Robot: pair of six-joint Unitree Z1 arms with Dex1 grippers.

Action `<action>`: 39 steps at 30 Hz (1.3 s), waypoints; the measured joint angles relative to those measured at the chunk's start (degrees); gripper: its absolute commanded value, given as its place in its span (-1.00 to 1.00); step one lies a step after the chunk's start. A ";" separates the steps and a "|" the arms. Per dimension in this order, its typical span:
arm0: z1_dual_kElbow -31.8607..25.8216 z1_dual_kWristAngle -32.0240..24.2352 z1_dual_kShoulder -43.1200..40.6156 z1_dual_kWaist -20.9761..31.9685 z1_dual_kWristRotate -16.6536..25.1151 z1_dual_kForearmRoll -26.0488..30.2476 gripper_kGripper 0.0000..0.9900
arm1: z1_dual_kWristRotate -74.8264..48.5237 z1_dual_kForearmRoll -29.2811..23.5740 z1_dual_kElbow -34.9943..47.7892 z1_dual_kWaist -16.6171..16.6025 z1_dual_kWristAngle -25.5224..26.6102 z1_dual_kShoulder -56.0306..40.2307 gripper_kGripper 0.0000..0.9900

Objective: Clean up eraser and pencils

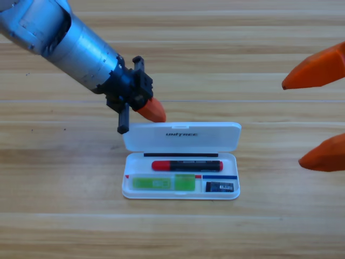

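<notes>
My left gripper point(152, 110) comes in from the upper left corner and points down at the back of the white case point(181, 186). Its orange jaw tip is just at the top left edge of the open lid point(182, 136), touching it or nearly so. I see only one orange jaw there, and a thin black part hangs down beside it, at the lid's left corner. This gripper is closed.

My right gripper point(318, 116) waits at the right edge, large and partly cut off. Its two orange jaws stand wide apart, one above the other, and they hold nothing.

The case lies on the wooden table point(64, 226), a little below the middle. Its lid stands open toward the back. The things of the task are all inside the case. The black pen with the red cap point(187, 165) lies across the upper part of the tray, with the red cap toward the left. The green pen point(163, 183) lies in the lower left compartment, parallel to the front wall. The eraser point(220, 187) sits in the small lower right compartment, just beside the green pen's compartment. Neither gripper touches any of these three things.
</notes>
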 measured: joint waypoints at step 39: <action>8.32 1.68 0.10 -5.43 1.07 -2.67 -1.00 | 0.00 0.41 0.00 0.09 0.27 0.00 1.00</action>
